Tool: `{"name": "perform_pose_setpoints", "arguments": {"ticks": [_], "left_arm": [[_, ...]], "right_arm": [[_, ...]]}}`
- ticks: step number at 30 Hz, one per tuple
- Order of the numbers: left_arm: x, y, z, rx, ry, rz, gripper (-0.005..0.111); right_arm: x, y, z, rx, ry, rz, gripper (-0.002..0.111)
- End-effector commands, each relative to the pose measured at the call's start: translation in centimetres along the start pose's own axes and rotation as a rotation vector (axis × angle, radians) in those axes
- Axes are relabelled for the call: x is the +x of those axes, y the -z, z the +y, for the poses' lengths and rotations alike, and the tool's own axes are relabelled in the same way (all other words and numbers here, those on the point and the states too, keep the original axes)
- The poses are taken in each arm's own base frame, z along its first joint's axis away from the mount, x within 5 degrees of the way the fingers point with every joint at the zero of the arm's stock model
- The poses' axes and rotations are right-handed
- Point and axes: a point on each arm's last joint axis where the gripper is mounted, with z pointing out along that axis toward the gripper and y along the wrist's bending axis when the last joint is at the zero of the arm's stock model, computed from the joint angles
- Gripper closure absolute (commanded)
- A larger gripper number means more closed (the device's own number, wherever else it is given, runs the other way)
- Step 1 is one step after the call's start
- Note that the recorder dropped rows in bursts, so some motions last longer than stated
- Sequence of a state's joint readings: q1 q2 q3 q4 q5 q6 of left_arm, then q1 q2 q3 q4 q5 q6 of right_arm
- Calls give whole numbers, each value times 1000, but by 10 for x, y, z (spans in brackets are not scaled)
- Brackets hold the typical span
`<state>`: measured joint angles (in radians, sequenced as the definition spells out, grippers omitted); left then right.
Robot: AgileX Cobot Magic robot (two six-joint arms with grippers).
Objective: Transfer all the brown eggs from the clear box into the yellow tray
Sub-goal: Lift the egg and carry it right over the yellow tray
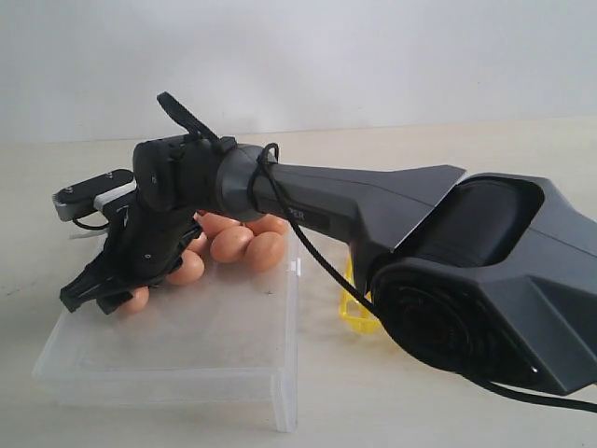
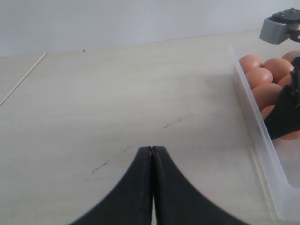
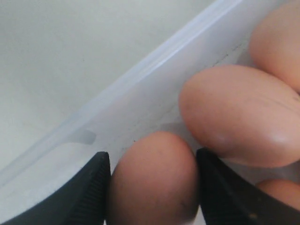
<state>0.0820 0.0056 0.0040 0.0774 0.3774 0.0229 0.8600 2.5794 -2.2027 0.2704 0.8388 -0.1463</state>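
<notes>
My right pincer [image 3: 152, 161], narrowed onto one brown egg [image 3: 154, 192] beside the wall of the clear box [image 3: 140, 93], its long axis running along my fingers [image 3: 91, 197]; yellow tray [image 1: 354, 315] just beside the box on this arm's side; my left pincer [image 2: 152, 154] closed, empty, over the counter [image 2: 117, 93].

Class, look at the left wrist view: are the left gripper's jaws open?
No, the left gripper has its jaws pressed together along a thin seam, with nothing between them, above the table.
</notes>
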Motion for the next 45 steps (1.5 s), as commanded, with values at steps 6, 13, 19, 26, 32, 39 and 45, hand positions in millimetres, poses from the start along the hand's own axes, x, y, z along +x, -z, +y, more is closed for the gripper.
{"name": "perform_pose_setpoints", "arguments": {"ticks": [6, 13, 19, 26, 32, 39, 45], "left_arm": [[-2, 1, 0, 7, 5, -11, 107], [-2, 1, 0, 7, 5, -11, 107], [-2, 1, 0, 7, 5, -11, 107], [-2, 1, 0, 7, 5, -11, 107], [-2, 1, 0, 7, 5, -11, 107], [-2, 1, 0, 7, 5, -11, 107], [-2, 1, 0, 7, 5, -11, 107]], "right_arm": [[-18, 49, 17, 6, 103, -49, 108], [-23, 79, 44, -20, 192, -111, 108], [-17, 103, 57, -10, 232, -217, 108], [4, 149, 58, 55, 262, -404, 108], [49, 191, 44, 159, 260, -603, 108], [118, 242, -15, 356, 77, -801, 108], [183, 255, -91, 634, -62, -793, 108]]}}
